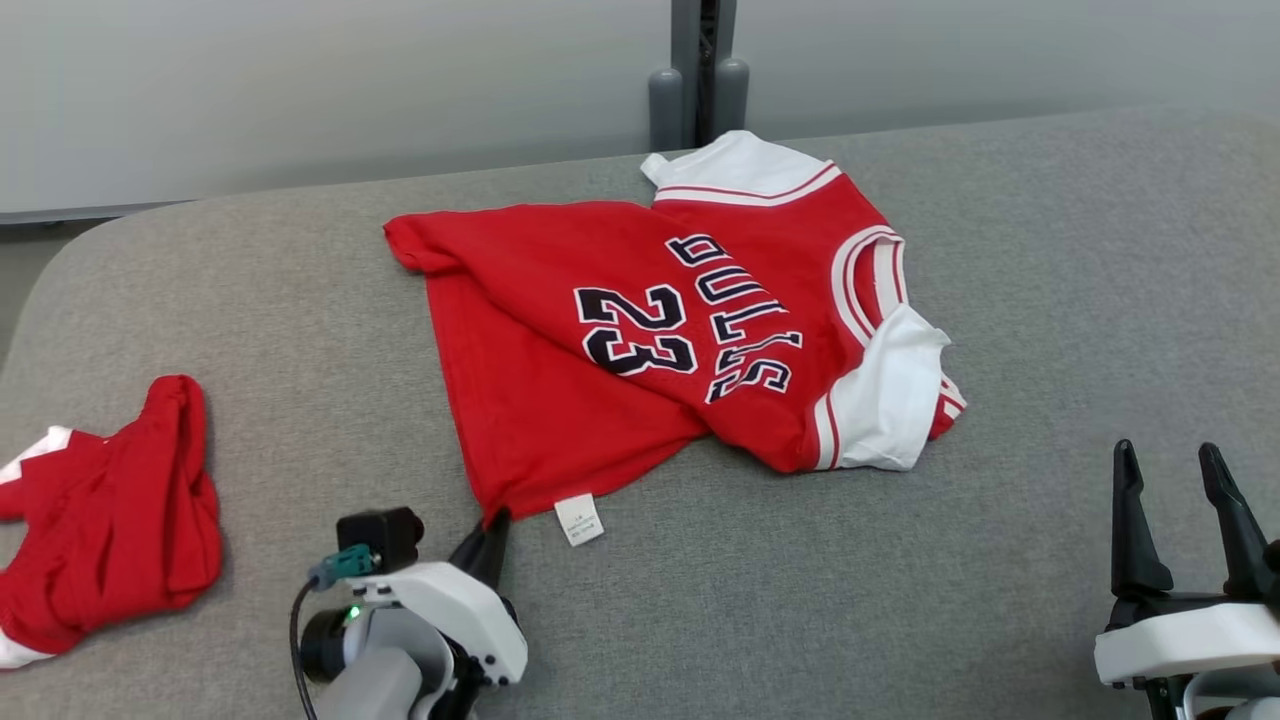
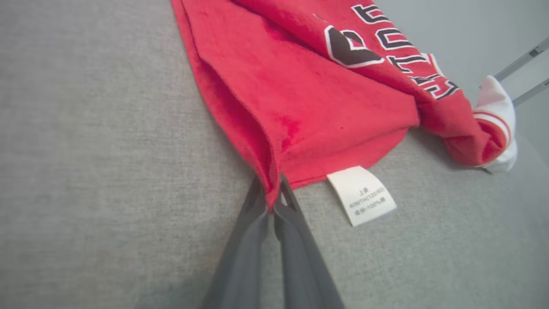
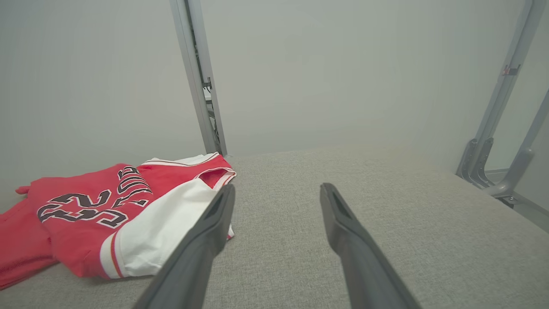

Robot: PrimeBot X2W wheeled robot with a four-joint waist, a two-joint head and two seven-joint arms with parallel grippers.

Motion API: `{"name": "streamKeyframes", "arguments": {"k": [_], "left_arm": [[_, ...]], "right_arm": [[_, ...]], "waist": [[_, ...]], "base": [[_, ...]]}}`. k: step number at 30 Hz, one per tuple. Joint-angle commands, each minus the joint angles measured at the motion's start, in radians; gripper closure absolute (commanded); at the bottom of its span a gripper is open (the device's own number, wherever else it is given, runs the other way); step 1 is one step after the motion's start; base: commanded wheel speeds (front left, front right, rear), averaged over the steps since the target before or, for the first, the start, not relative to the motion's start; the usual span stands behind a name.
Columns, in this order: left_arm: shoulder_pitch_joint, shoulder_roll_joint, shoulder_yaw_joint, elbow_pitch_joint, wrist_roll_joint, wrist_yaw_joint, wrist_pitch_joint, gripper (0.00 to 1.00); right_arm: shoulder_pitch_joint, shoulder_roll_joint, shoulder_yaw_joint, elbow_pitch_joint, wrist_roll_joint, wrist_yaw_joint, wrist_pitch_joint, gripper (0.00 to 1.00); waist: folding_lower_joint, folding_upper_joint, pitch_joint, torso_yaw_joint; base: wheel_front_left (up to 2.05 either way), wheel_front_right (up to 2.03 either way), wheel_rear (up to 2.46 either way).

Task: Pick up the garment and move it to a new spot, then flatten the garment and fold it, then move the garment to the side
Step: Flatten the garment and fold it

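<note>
The garment [image 1: 650, 330] is a red jersey with white sleeves and "23" in dark print, lying rumpled on the grey surface in the head view. My left gripper [image 1: 495, 525] is shut on its near hem corner. In the left wrist view the two dark fingers [image 2: 251, 223] pinch the red cloth of the garment [image 2: 309, 107] at that corner, just left of a white care label [image 2: 361, 195]. At the lower right my right gripper [image 1: 1170, 465] stands open, holding nothing. The right wrist view shows that gripper [image 3: 276, 193] open above the grey surface, with the garment [image 3: 85, 214] to its left.
A second red and white piece of clothing [image 1: 110, 510] lies bunched at the left edge of the grey padded surface [image 1: 1050, 300]. Grey metal posts [image 1: 700, 80] stand behind the surface's far edge, and a metal frame [image 3: 502, 128] rises to the right.
</note>
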Motion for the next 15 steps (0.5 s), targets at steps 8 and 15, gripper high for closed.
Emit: {"name": "streamKeyframes", "arguments": {"k": [8, 15], "left_arm": [[0.041, 0.042, 0.112, -0.206, 0.2, 0.089, -0.005, 1.0], [0.066, 0.038, 0.148, -0.257, 0.302, 0.078, -0.005, 1.0]], "right_arm": [[-0.079, -0.037, 0.039, 0.1, 0.016, 0.0, -0.001, 0.0], [-0.248, -0.124, 0.149, 0.289, 0.028, 0.0, -0.001, 0.0]], "waist": [[0.0, 0.0, -0.002, 0.046], [0.0, 0.0, 0.034, 0.072]], "base": [[0.0, 0.0, 0.0], [0.0, 0.0, 0.0]]}}
